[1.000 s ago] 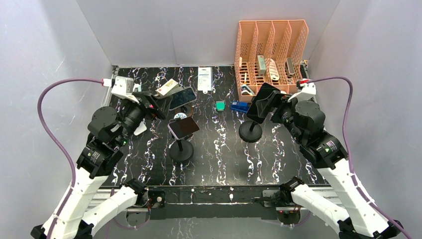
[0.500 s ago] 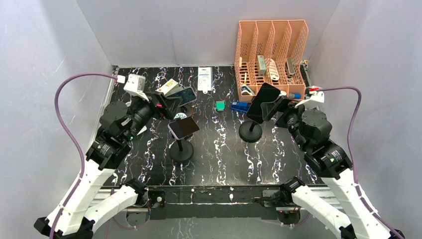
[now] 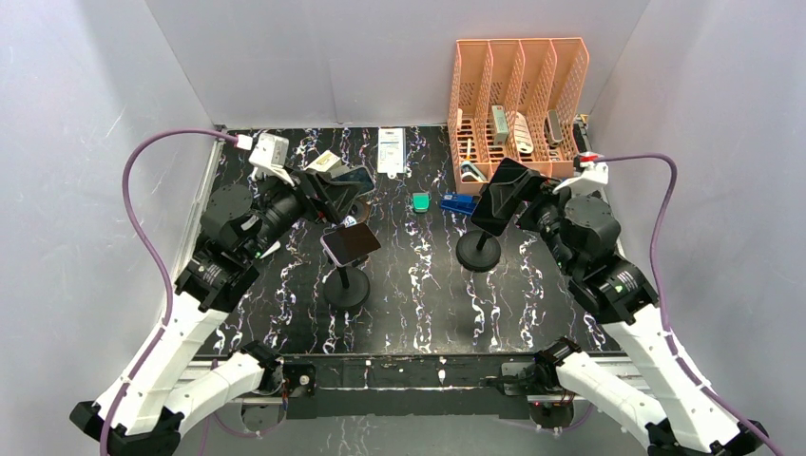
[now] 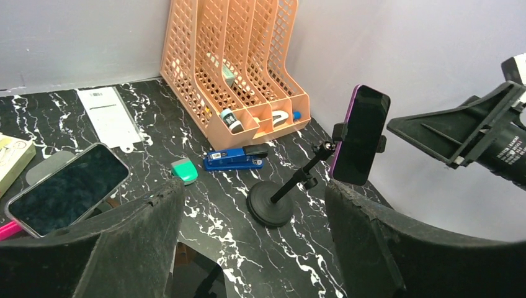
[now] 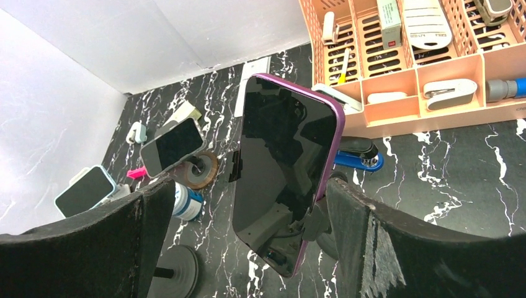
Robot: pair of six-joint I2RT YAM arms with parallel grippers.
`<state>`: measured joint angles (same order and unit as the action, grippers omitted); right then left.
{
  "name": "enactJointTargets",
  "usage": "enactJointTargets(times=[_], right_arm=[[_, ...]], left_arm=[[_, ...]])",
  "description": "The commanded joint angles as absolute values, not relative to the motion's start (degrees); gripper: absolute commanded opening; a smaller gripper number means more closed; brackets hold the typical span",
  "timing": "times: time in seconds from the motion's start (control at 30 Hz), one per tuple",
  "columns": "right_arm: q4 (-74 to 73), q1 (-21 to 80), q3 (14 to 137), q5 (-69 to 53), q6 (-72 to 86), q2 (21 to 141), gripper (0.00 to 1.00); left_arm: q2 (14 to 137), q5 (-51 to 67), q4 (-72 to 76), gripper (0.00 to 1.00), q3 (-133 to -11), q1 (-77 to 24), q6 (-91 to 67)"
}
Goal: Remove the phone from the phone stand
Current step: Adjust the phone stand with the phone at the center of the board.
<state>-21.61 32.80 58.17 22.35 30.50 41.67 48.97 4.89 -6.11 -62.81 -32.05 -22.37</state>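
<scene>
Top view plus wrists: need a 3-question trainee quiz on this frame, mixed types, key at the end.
1. True or false: the right gripper is shut on the purple-cased phone.
2. Which item lies on the table beside the orange file rack? A) blue stapler B) scissors C) mug
3. Of the left stand and the right stand, how many hold a phone?
Key: 1 false, its jaws stand open just short of it; 2 A; 3 two.

A robotics lab test cell: plain grey panels (image 3: 380,57) box in a black marbled table (image 3: 418,285), with robot arms (image 3: 181,332) bolted at 6 o'clock and an orange desk organizer (image 3: 518,66) at 1 o'clock.
</scene>
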Motion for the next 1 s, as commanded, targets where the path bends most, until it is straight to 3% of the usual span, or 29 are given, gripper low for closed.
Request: enactJointTargets(times=[0.0,0.33,0.5,0.8,0.97], right_arm=[[-18.39,32.33,58.8,23.35,31.2,42.56,0.99],[-23.06,31.81,57.44,27.28,29.87,38.27,0.99],[-23.88,31.77,56.97,22.56,26.45,35.54,0.99],[-26.76,31.81,60.05,12.92,23.05,33.84,0.99],[-27.47,31.77,62.57,8.28,23.05,34.89,0.99]], left_arm=[[49.61,7.09,-4.15,0.8,-63.15,-32.17,-23.23],[49.75,7.33,-4.44,0.8,-61.91,-32.17,-24.06],[52.73,8.5,-6.9,0.8,-62.98,-32.17,-26.23],[45.02,-8.53,-25.63,0.79,-63.86,-32.17,-34.79],[39.16,-10.06,-33.52,0.79,-63.03,-32.17,-40.33]])
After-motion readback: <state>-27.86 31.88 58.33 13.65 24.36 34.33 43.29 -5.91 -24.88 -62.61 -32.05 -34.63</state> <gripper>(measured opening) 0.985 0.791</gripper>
